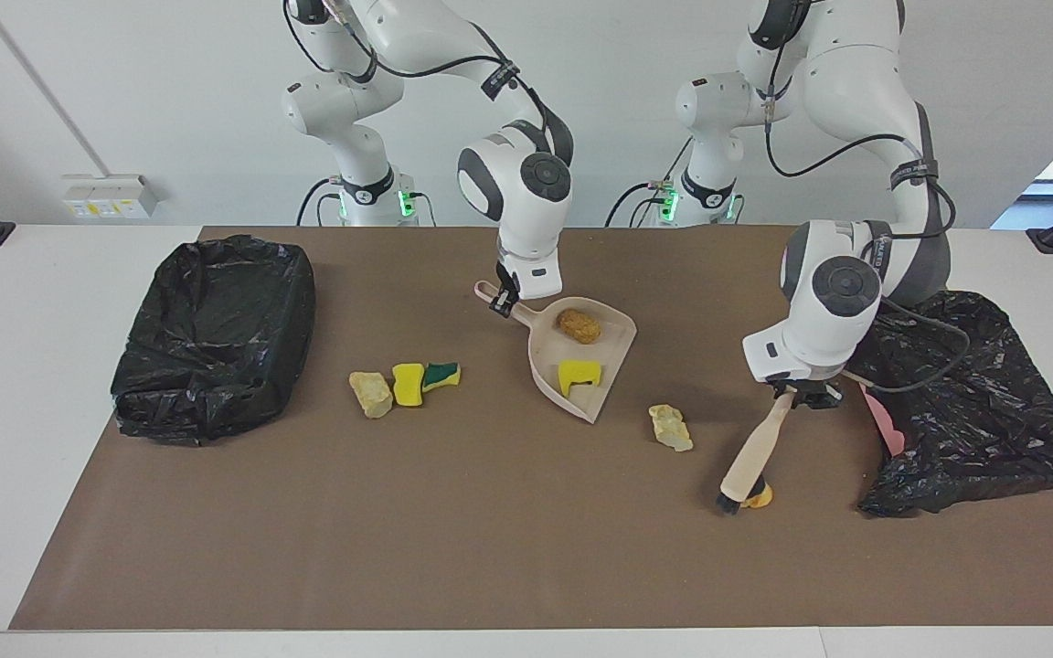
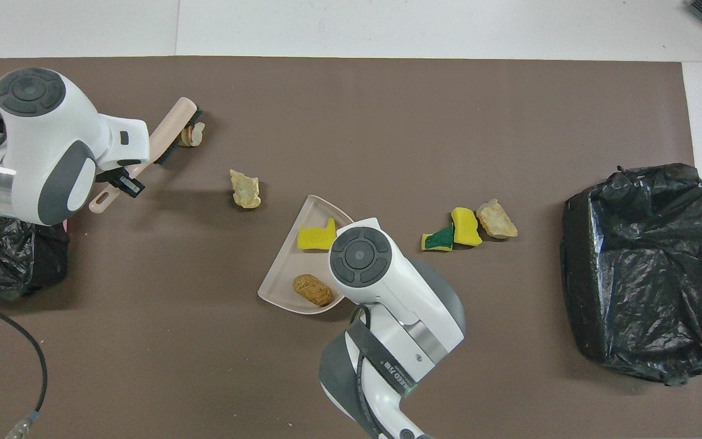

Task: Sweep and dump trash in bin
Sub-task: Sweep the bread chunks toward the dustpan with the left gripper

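My left gripper is shut on the handle of a beige brush. The brush slants down, its bristles against an orange bread-like lump. My right gripper is shut on the handle of the beige dustpan; the overhead view hides it under its own wrist. A brown lump and a yellow sponge piece lie in the pan. A beige chunk lies between pan and brush.
The bin, lined with a black bag, stands at the right arm's end. Between it and the pan lie a beige chunk, a yellow sponge and a green-yellow sponge. A crumpled black bag lies at the left arm's end.
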Robot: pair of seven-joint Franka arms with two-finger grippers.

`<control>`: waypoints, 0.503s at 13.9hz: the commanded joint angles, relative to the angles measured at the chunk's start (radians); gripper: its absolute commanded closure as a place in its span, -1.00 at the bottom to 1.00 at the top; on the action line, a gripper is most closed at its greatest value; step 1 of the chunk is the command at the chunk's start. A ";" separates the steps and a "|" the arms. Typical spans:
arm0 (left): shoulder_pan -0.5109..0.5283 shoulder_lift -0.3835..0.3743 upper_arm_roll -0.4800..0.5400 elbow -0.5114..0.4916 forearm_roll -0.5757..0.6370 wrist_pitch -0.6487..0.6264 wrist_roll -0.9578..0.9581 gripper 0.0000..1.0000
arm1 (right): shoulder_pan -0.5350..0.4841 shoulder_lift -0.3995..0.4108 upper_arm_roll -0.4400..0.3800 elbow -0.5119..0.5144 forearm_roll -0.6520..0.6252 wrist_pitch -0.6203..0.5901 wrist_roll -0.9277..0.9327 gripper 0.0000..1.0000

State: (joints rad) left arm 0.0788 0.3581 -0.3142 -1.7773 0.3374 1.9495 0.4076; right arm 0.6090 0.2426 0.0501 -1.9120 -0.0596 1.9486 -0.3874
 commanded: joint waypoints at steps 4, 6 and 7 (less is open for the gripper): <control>-0.117 -0.122 0.010 -0.099 -0.188 -0.203 -0.052 1.00 | 0.000 -0.011 0.005 -0.010 -0.009 0.006 0.027 1.00; -0.119 -0.148 0.009 -0.090 -0.263 -0.257 -0.058 1.00 | 0.000 -0.011 0.005 -0.012 -0.011 0.004 0.027 1.00; -0.119 -0.162 0.009 -0.083 -0.294 -0.282 -0.059 1.00 | 0.000 -0.011 0.005 -0.012 -0.011 0.001 0.027 1.00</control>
State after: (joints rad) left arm -0.0348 0.2515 -0.3195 -1.8355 0.1044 1.7111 0.3533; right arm 0.6090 0.2426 0.0501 -1.9120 -0.0596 1.9486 -0.3873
